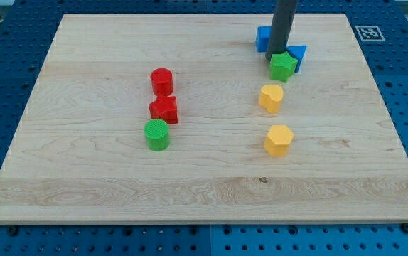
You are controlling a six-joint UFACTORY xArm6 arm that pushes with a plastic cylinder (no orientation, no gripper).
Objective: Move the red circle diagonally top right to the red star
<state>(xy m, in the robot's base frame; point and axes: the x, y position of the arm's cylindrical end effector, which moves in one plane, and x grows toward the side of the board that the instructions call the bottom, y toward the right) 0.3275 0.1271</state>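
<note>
The red circle [162, 81] stands on the wooden board left of the middle. The red star [164, 109] sits just below it, almost touching. My tip [281, 55] is far to the view's right, near the board's top, right above the green star [283, 66] and between two blue blocks. It is well apart from both red blocks.
A green circle [157, 134] sits just below the red star. A blue block [264, 38] and a blue triangle [298, 55] flank the rod. A yellow heart [271, 97] and a yellow hexagon [278, 140] lie below the green star. The board's right edge [396, 128] borders blue pegboard.
</note>
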